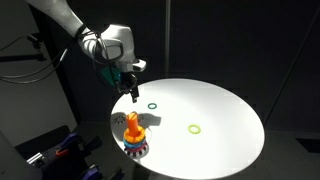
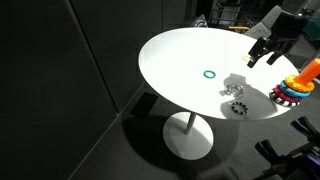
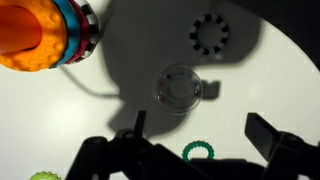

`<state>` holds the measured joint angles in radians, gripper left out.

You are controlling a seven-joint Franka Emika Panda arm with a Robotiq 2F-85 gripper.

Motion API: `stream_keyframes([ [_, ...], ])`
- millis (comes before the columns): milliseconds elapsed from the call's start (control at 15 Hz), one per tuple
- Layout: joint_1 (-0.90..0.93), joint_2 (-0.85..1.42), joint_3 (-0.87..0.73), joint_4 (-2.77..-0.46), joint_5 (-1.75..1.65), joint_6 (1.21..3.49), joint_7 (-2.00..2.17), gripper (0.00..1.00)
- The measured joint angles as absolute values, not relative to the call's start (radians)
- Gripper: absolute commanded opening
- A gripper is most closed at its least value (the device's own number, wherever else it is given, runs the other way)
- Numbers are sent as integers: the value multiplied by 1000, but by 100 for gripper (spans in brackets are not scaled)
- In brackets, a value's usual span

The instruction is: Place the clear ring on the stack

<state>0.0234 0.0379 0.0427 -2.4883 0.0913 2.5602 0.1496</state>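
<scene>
The black-and-white ring (image 3: 209, 35) shows as a dashed dark outline on the white table, also in an exterior view (image 2: 238, 108). The stack (image 3: 40, 35) has an orange cone peg over orange, red and blue rings; it shows in both exterior views (image 1: 134, 135) (image 2: 295, 88) near the table edge. My gripper (image 3: 195, 125) is open and empty and hangs above the table, between the stack and the dark green ring (image 3: 199, 151). It shows in both exterior views (image 1: 131, 92) (image 2: 258, 60). The clear ring lies beyond my fingertips, apart from them.
A glassy round spot (image 3: 178, 88) lies between the fingers and the black-and-white ring. The dark green ring (image 1: 152, 105) (image 2: 209, 73) and a yellow-green ring (image 1: 194, 128) (image 3: 42, 177) lie loose on the round white table (image 1: 230, 150). The surroundings are dark.
</scene>
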Motion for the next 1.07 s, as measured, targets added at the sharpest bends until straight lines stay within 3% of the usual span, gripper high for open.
stream_keyframes([
  [1067, 30, 368, 7, -2356, 85, 2698, 148, 100],
])
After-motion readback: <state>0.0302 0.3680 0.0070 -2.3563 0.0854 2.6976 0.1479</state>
